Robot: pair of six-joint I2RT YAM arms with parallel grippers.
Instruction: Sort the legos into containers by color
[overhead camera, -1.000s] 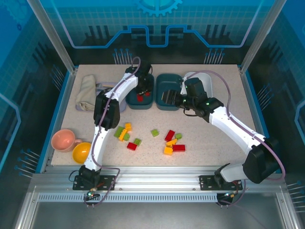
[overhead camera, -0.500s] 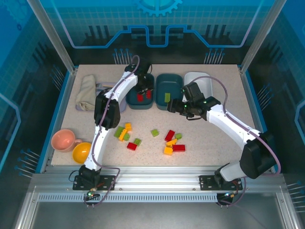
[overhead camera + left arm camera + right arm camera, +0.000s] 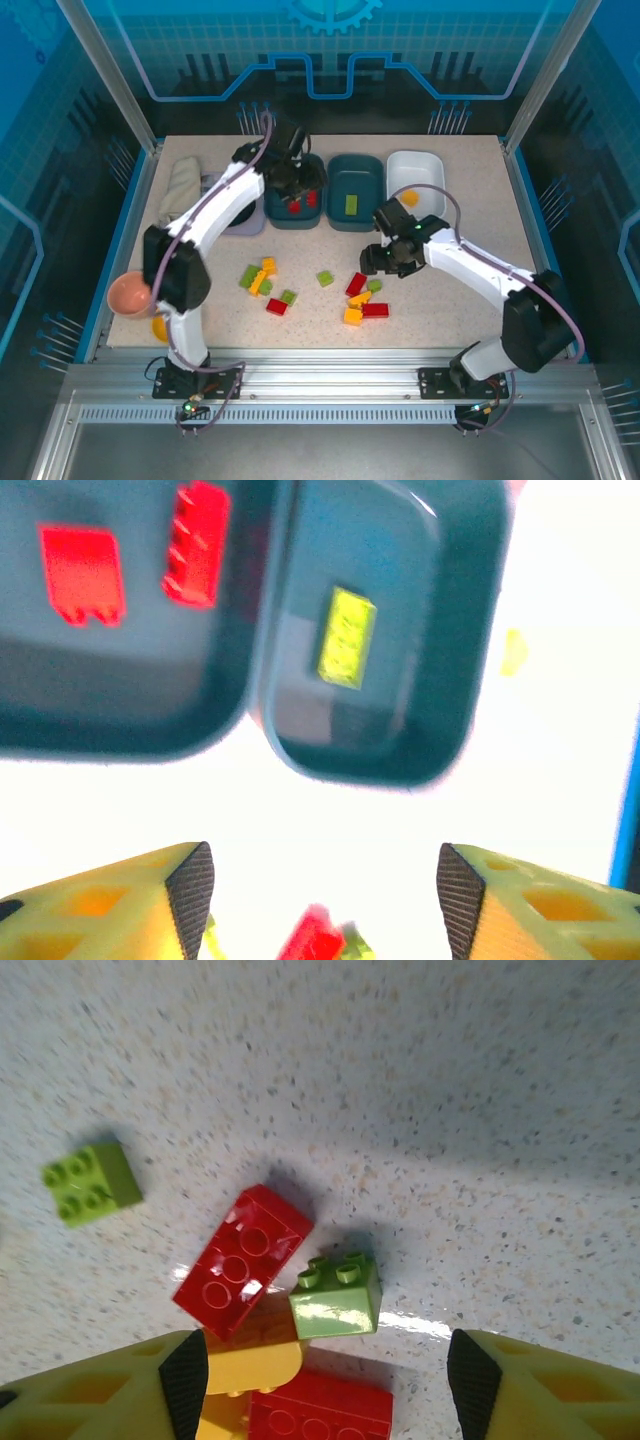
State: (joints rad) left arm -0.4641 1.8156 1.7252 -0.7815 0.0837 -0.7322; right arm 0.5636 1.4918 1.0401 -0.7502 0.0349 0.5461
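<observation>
The left teal tray (image 3: 300, 212) holds two red legos (image 3: 82, 573), the middle teal tray (image 3: 353, 165) one green lego (image 3: 344, 637), and the white tray (image 3: 415, 165) a yellow one (image 3: 408, 198). My left gripper (image 3: 292, 186) hovers over the left teal tray, open and empty (image 3: 325, 900). My right gripper (image 3: 378, 262) hangs open (image 3: 328, 1380) just above a cluster on the table: a green lego (image 3: 336, 1296), a red lego (image 3: 243, 1260), a yellow lego (image 3: 250, 1365) and another red one (image 3: 320, 1415). Nothing sits between its fingers.
More legos lie at the left of the table (image 3: 260, 278), plus a single green one (image 3: 325, 278). A pink cup (image 3: 130, 293) and a yellow bowl (image 3: 160, 325) stand at the left edge. A folded cloth (image 3: 182, 190) and a dark round dish (image 3: 240, 215) sit at the back left.
My left gripper has opened above the left teal tray, and its arm has swung left. My right gripper has come from the middle tray toward me, down over the brick cluster.
</observation>
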